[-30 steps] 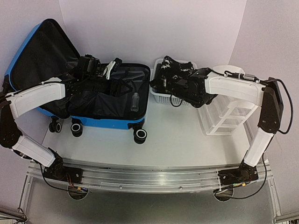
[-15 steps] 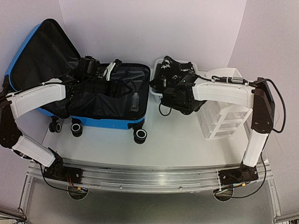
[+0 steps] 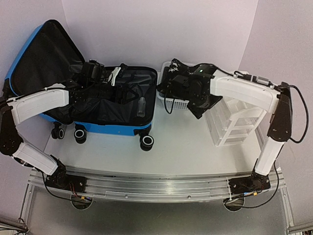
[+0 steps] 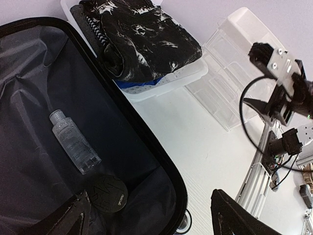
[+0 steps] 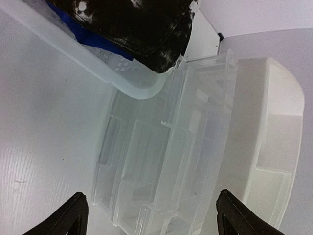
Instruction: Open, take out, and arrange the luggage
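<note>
Luggage (image 3: 112, 115) lies open, a clear bottle (image 4: 74, 142) inside.

a robotics lab booth: bare lilac walls (image 3: 146, 29), white table (image 3: 186, 142), aluminium mounting rail (image 3: 156, 188).

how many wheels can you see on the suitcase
3, along the luggage's near edge: two wheels close together at its left end, one at its right end. More may be hidden.

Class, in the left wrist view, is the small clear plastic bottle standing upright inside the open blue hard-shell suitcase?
No, the clear plastic bottle lies flat on the black lining of the blue hard-shell suitcase.
</note>
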`<action>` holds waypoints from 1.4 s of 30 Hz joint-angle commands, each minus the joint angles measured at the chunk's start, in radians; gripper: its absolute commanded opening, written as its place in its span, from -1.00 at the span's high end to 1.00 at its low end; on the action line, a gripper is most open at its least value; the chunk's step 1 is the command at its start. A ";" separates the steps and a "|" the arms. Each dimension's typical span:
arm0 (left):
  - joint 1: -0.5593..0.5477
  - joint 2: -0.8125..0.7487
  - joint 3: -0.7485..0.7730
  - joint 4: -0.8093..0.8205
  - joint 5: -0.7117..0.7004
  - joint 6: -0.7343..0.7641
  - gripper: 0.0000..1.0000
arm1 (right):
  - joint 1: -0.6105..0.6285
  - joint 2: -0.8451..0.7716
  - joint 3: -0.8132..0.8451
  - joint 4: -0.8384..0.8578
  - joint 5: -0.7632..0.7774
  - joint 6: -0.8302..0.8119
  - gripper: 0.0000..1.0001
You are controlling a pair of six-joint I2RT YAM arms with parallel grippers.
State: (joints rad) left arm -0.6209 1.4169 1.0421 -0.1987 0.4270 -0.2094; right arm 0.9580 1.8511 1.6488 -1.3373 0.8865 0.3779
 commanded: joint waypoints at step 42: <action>0.005 -0.082 -0.050 0.048 0.024 0.002 -0.66 | -0.286 -0.030 0.123 0.003 -0.527 0.253 0.63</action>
State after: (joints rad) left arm -0.6205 1.3682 1.0046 -0.1818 0.4435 -0.2096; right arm 0.6724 1.8720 1.7576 -1.3391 0.5064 0.5516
